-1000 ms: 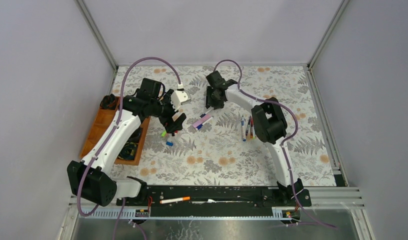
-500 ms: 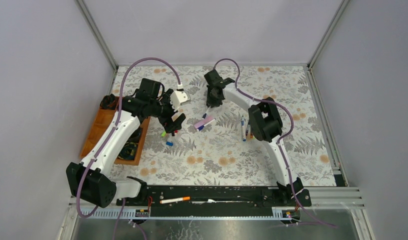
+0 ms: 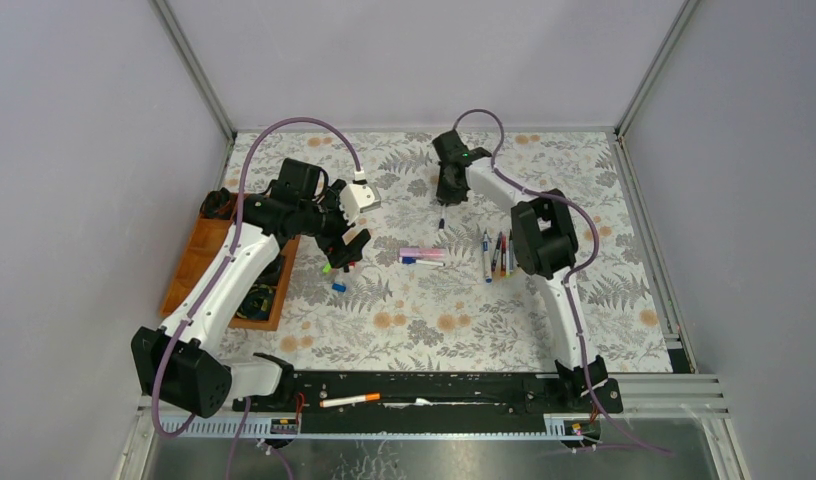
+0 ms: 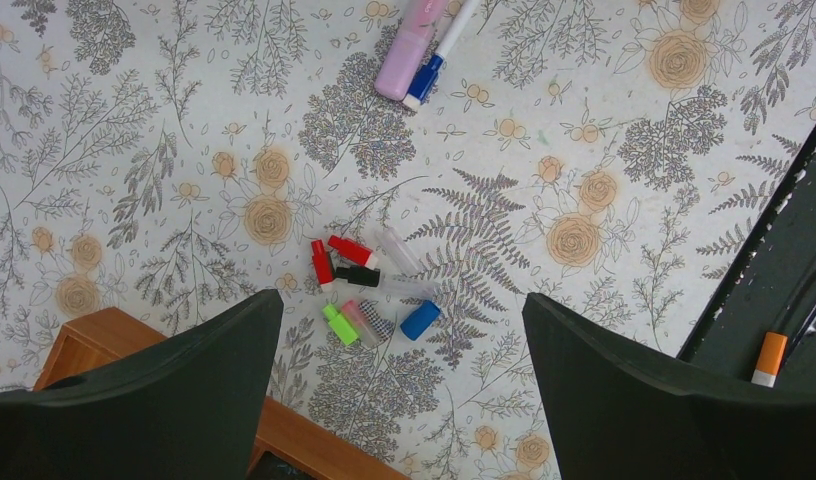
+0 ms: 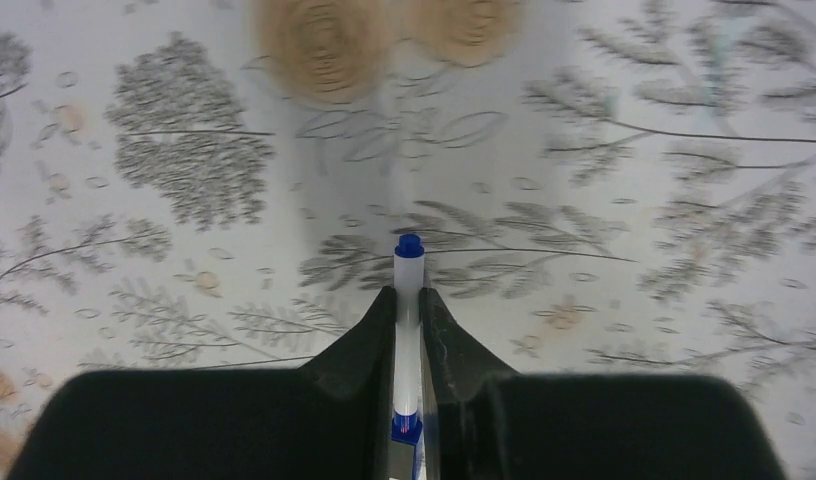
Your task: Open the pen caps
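Loose pen caps [image 4: 356,277] in red, black, green and blue lie in a cluster on the floral cloth, and in the top view this cluster [image 3: 334,272] sits just below my left gripper [image 3: 346,250]. Seen from its own wrist, the left gripper [image 4: 402,300] hovers open above them, holding nothing. At the back of the table my right gripper [image 3: 446,195] is shut on a white pen [image 5: 408,270] with a blue end that sticks out past the fingertips of the right gripper [image 5: 408,295]. A pink highlighter [image 3: 422,253] lies beside a blue-capped pen [image 4: 434,60]. More pens [image 3: 494,255] lie to the right.
A wooden tray [image 3: 219,270] stands at the left edge; its corner [image 4: 314,440] shows under the left wrist. A black rail [image 3: 434,385] runs along the near edge with an orange-ended pen [image 3: 349,400] on it. Grey walls enclose the table.
The right gripper closed on a blue-ended pen and moved right and toward the back with it. The pink highlighter swung to lie level. The left arm stayed still.
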`<state>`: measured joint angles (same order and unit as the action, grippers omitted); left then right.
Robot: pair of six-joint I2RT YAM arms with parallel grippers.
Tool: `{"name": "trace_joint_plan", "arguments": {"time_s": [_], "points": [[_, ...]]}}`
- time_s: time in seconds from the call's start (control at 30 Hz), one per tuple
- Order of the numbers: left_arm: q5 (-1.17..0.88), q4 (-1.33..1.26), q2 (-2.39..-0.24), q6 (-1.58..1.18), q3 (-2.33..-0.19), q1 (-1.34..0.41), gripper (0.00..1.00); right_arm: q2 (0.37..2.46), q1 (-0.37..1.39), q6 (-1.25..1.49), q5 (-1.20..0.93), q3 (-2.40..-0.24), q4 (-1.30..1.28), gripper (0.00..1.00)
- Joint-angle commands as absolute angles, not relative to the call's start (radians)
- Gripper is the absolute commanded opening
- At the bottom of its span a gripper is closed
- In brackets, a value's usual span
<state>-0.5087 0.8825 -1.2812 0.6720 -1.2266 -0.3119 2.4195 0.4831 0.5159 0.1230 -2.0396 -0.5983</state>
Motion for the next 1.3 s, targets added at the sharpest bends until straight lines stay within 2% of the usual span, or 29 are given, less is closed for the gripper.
{"name": "trace_joint_plan", "arguments": {"time_s": [0.0, 0.13, 0.27, 0.4, 0.57, 0.77, 1.0, 1.17, 1.27], "points": [[-0.505, 0.854, -1.267, 0.681, -1.217, -0.303, 0.98, 2.322, 0.446, 0.481, 0.184, -1.955, -0.607, 0.03], [-0.511, 0.855, -1.26, 0.678, -1.211, -0.304, 0.99, 2.271, 0.444, 0.471, 0.17, -1.9, -0.585, 0.03], [-0.523, 0.862, -1.255, 0.675, -1.215, -0.304, 0.98, 2.249, 0.447, 0.471, 0.144, -1.842, -0.578, 0.22], [-0.543, 0.87, -1.248, 0.671, -1.217, -0.304, 0.98, 2.249, 0.454, 0.475, 0.131, -1.78, -0.584, 0.29], [-0.549, 0.872, -1.258, 0.66, -1.232, -0.304, 0.98, 2.247, 0.468, 0.477, 0.138, -1.721, -0.585, 0.3], [-0.573, 0.884, -1.259, 0.639, -1.245, -0.304, 0.98, 2.288, 0.483, 0.457, 0.16, -1.766, -0.649, 0.24], [-0.586, 0.882, -1.262, 0.615, -1.234, -0.303, 0.98, 2.275, 0.482, 0.458, 0.174, -1.809, -0.664, 0.0], [-0.585, 0.839, -1.273, 0.526, -1.231, -0.303, 0.99, 2.152, 0.483, 0.523, 0.097, -1.828, -0.617, 0.0], [-0.571, 0.813, -1.287, 0.431, -1.276, -0.302, 0.98, 1.995, 0.499, 0.598, 0.051, -1.725, -0.489, 0.0]]}}
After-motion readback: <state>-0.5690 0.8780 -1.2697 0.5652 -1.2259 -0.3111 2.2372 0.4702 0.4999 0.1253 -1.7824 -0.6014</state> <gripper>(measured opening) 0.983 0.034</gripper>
